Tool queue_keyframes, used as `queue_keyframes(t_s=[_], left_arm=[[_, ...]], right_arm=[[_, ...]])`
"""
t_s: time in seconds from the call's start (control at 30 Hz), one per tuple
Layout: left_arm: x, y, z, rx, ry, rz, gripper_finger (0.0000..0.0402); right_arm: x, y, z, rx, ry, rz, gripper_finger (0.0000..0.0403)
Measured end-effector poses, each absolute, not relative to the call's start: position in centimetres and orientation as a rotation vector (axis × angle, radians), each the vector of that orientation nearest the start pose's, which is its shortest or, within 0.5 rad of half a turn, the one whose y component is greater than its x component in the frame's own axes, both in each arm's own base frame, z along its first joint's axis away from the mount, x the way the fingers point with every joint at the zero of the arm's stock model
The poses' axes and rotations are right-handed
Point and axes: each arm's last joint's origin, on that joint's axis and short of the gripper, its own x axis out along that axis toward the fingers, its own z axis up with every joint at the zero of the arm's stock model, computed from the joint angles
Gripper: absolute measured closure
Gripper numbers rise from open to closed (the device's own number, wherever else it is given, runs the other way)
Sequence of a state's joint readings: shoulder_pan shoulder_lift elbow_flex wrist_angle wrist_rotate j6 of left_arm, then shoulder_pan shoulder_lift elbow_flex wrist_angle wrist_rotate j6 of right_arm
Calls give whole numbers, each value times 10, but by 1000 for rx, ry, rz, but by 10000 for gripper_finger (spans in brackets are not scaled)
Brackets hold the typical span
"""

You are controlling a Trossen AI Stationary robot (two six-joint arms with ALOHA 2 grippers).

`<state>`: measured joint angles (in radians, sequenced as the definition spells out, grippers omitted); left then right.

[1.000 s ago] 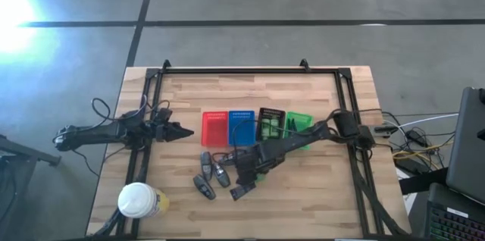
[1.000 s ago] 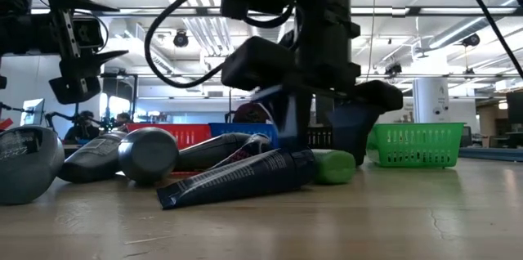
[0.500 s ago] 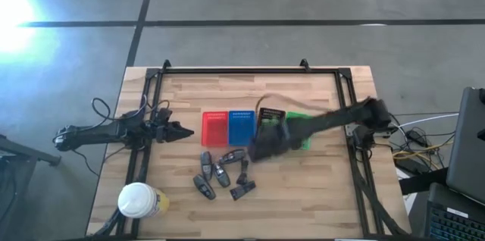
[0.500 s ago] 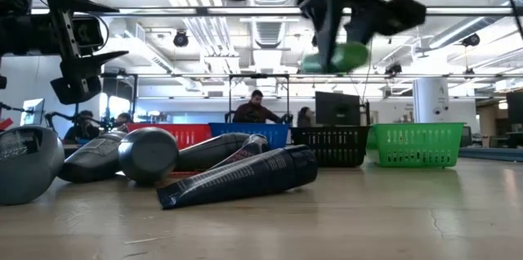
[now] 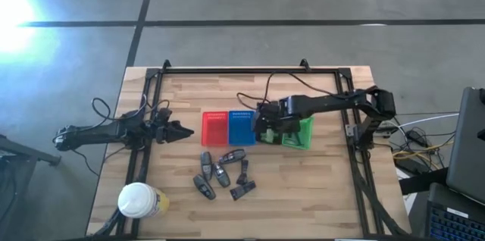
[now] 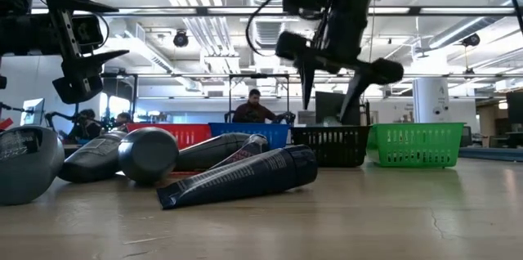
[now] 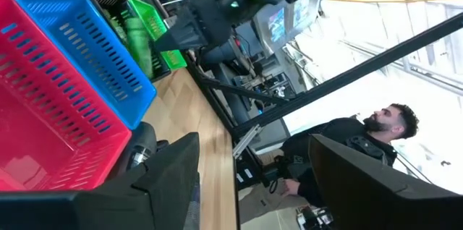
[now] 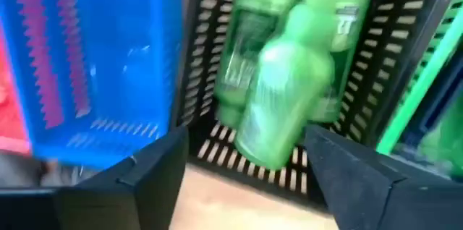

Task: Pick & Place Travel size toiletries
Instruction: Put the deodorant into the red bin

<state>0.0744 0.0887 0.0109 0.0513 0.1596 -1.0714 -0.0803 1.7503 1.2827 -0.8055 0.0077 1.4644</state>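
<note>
Several dark grey and black tubes (image 5: 223,173) lie in a loose pile on the near middle of the table; they loom large in the low view (image 6: 237,177). My right gripper (image 5: 265,123) (image 6: 331,92) (image 8: 246,139) hangs open over the black tray (image 5: 270,114) (image 6: 331,147). Below its spread fingers a bright green bottle (image 8: 278,107) lies slantwise on two other green bottles (image 8: 340,13) inside that tray. My left gripper (image 5: 180,131) (image 7: 253,158) waits open at the table's left, level with the red tray (image 5: 214,127).
Red, blue (image 5: 241,127), black and green (image 5: 301,133) trays stand in a row across the table's middle. A white-topped yellow container (image 5: 139,201) stands at the near left corner. A black frame (image 5: 235,70) rims the table. A person (image 7: 362,150) sits beyond the table's right side.
My right gripper rose from the pile with a green bottle, swung toward the far right until it was over the black tray, then opened and let go. The bottle now lies in the black tray on the other green ones. The dark tubes stayed where they were.
</note>
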Motion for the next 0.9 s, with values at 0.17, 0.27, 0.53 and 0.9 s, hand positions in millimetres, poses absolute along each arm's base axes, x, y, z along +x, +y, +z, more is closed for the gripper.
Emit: queue_keyframes(t_s=[0.17,0.27,0.53,0.9], left_arm=[[103,3,164,-1079,82,-63,135],[103,2,167,-1091,134,-47,136],[113,5,193,-1129,405,222,136],[176,-30,219,-1099,1008,491,136]], right_arm=[[327,-16,241,1091,1005,-935,99],[312,-10,252,962,1111,-928,89],[281,13,260,829,1254,-905,68],[252,37,275,680,1253,-967,48]])
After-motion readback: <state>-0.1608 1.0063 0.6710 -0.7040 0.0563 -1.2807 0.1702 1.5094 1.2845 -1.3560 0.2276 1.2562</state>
